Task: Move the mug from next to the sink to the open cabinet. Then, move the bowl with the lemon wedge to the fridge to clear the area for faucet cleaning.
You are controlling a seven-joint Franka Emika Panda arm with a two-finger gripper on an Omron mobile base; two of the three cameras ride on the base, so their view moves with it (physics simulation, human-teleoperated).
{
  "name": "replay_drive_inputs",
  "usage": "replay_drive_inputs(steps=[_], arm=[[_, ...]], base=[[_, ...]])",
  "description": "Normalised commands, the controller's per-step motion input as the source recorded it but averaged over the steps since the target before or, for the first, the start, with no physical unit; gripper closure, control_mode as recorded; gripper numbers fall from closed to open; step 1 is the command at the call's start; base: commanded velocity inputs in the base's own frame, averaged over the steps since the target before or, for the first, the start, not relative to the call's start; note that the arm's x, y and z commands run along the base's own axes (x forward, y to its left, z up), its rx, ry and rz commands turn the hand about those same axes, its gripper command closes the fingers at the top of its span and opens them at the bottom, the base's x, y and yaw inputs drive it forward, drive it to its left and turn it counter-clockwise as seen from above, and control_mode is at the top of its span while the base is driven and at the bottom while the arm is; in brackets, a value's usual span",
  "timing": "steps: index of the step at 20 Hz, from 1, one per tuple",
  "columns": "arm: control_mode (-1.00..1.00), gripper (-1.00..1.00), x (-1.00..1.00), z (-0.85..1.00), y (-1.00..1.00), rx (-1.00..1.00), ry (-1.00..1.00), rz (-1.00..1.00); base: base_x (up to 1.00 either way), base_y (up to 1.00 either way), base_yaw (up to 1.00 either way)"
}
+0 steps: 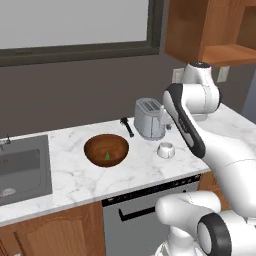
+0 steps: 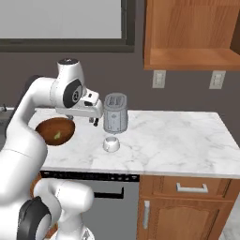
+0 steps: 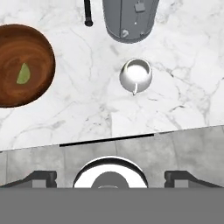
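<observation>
Round glossy wood bowl, white mug, marble countertop.

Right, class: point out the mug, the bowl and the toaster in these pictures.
mug [image 3: 136,74]: hand view, on its white inside.
bowl [image 1: 106,148]: left base view, on its reddish-brown inner wall.
toaster [image 2: 115,115]: right base view, on its grey front side.
</observation>
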Motion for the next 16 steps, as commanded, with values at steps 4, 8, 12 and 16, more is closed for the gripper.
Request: replay_drive_inputs(steps=[4,8,12,16], arm=[[-1.00,-1.00,0.00,-0.14,-0.14,0.00,0.00,0.00],[-1.00,-1.00,0.02,-0.69,-0.73,0.01,0.00,0.00],[-1.00,-1.00,0.27,-0.77,-0.13,0.00,0.00,0.00],[-1.00,-1.00,0.07,-0.63,0.10,0.02,-0.10,-0.01]], base=[[0.00,-0.44,0.00],[0.00,0.00,0.00],[0.00,0.00,0.00],[0.00,0.00,0.00]])
